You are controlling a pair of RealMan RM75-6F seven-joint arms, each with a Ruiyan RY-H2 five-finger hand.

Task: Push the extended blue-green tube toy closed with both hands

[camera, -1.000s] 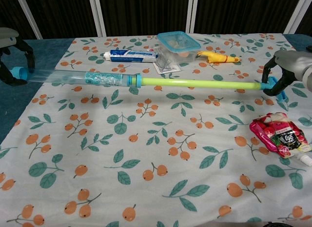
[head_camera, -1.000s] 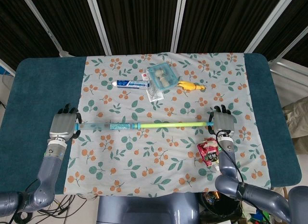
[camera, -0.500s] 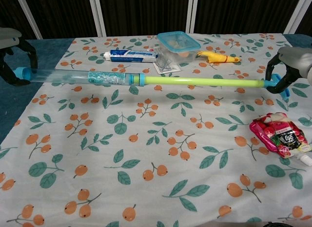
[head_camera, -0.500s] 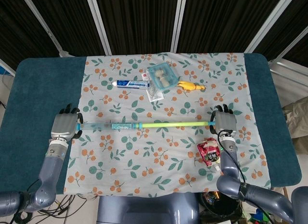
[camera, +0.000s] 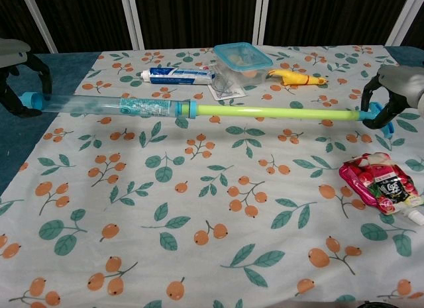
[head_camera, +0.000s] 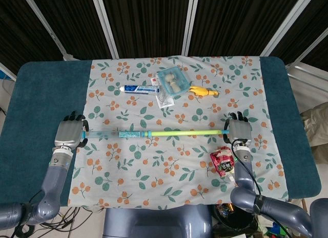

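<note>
- My left robot hand grips the tube toy at its blue end, mid-left of frame.
- My right robot hand clasps the green rod's end, mid-right.
- The toy is held extended above the bench.

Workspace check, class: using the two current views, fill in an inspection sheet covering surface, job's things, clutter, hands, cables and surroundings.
Surface: table with teal cover, floral cloth over the middle.
Job's things: tube toy held above the cloth, green rod mostly extended from the clear blue barrel.
Clutter: toothpaste tube, lidded blue container, yellow chicken toy, flat clear packet, red pouch.
Hands: left hand grips the barrel's end; right hand grips the rod's end.
Cables: black cable along the right forearm.
Surroundings: dark panels with white frames behind.
</note>
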